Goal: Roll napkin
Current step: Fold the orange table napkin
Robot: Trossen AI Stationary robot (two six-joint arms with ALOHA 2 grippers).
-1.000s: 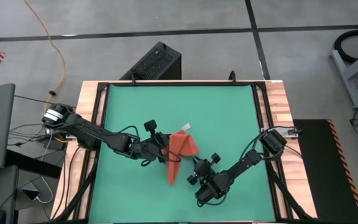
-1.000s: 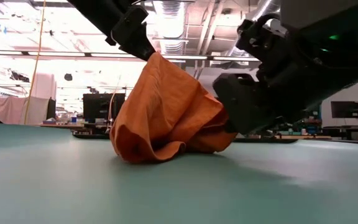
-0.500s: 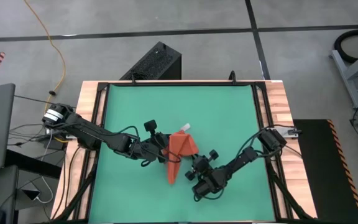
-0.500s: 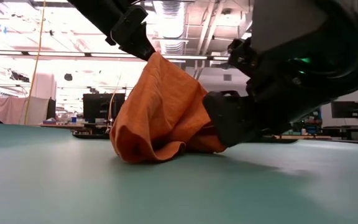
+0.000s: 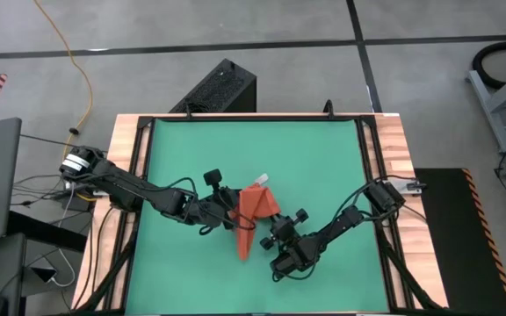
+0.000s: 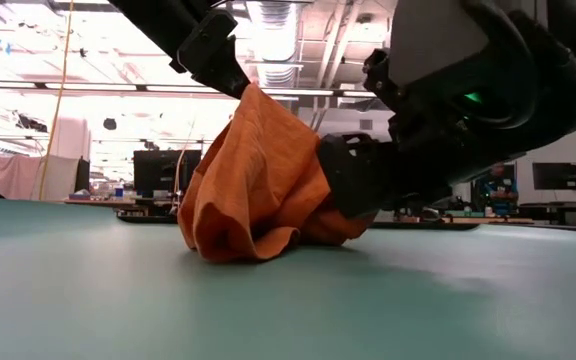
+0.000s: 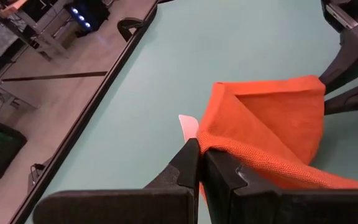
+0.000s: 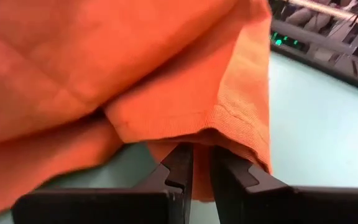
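Observation:
The orange-red napkin [image 5: 255, 207] is bunched at the table's middle. Its top is raised and its lower folds [image 6: 230, 240] rest on the green mat. A white tag [image 7: 188, 127] shows at one edge. My left gripper [image 6: 230, 78] is shut on the napkin's top, coming in from the table's left. My right gripper [image 8: 201, 163] sits low by the mat on the napkin's right side [image 6: 340, 190]. It is part open at a lower edge of the cloth. My left gripper pinches a folded corner of the napkin [image 7: 209, 144] between its two fingers, slanting down from the table's left. That corner is held up off the mat and the cloth hangs slack below it, bottom on the mat. My right gripper has its two fingers part open at a hemmed lower edge of the napkin [image 8: 211, 133], coming in nearly level from the right near side. The cloth above drapes over the fingers. I cannot tell whether any cloth is caught.
A raised black frame and wooden border [image 5: 378, 149] run round the green mat [image 5: 323, 167]. Free mat lies on the far side and at the right. A black box [image 5: 220, 88] stands on the floor beyond the far edge, with cables at the left.
My right gripper has slid low over the mat toward the table's far side and into the napkin, turning a little. The napkin's lower right folds have been pushed in under the raised part. The top stays where my left gripper holds it.

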